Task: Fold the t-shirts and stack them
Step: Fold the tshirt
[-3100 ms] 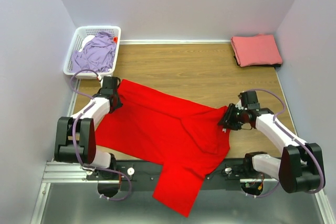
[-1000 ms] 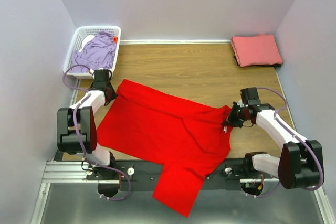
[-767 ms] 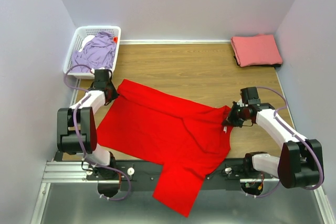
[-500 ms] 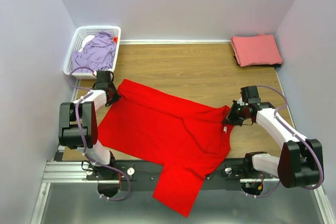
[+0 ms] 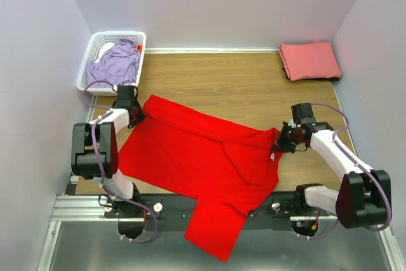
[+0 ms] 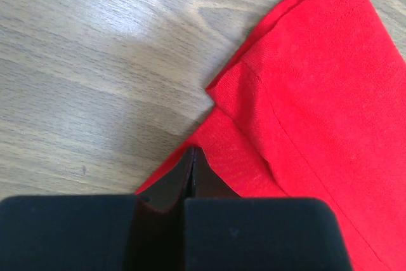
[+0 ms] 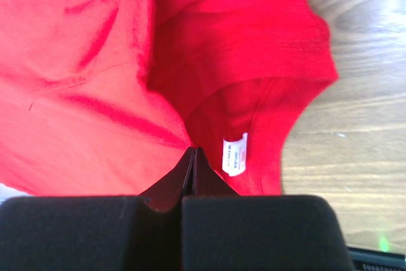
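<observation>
Top external view: we see the red t-shirt [image 5: 203, 163] spread unfolded on the worktop [image 5: 222, 87] across the lower middle of the frame, with one part hanging over the bottom edge.
Other shirts: the salmon-pink t-shirt [image 5: 309, 60] lies folded at upper right. The lavender t-shirt [image 5: 117, 61] sits crumpled in the white lattice basket [image 5: 120, 33] at upper left.
Left end effector [image 5: 136, 113]: jaws together, pinched on the red shirt's edge at its upper-left corner, by a sleeve hem in the left wrist view.
Right end effector [image 5: 277, 144]: jaws together, clamped on the collar just beside the white neck tag [image 7: 235, 155].
Handling: we judge the cloth light, limp and a little stretchy. It should sag and drag between grips and hold no shape of its own.
Where to hold: we would pinch hems, collar or shoulder seams, where doubled fabric gives bite. We would also set the two grips well apart so the fold line is taut.
</observation>
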`<state>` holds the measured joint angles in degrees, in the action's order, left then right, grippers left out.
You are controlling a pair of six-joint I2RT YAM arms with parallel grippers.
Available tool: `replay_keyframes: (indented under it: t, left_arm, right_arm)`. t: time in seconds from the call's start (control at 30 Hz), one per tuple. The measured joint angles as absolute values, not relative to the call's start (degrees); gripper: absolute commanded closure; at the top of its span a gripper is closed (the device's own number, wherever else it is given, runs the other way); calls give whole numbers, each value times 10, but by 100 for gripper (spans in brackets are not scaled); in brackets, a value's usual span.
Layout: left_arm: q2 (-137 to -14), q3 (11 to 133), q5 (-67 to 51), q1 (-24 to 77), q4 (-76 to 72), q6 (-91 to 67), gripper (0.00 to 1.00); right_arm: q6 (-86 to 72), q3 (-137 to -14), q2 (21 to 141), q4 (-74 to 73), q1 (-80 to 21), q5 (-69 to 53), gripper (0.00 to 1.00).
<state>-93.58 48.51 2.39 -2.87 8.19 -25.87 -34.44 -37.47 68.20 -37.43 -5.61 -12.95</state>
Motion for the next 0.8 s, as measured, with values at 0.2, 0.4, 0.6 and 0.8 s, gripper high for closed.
replay_keyframes:
  t: [0.2,0.4,0.6,0.8]
  left_arm:
    - [-936,485,24,-29,82,-260,100]
    - [-936,485,24,-29,82,-260,100]
    - [-936,485,24,-29,82,-260,99]
    - [-934,485,23,-29,83,-260,75]
  right_arm:
    - [-343,-399,671,-406,-56,-105,99]
    - [-336,-411,672,-426,-56,-83,99]
    - [-327,-424,685,-434,-56,-68,97]
    - [-311,-435,701,-438,-56,-67,68]
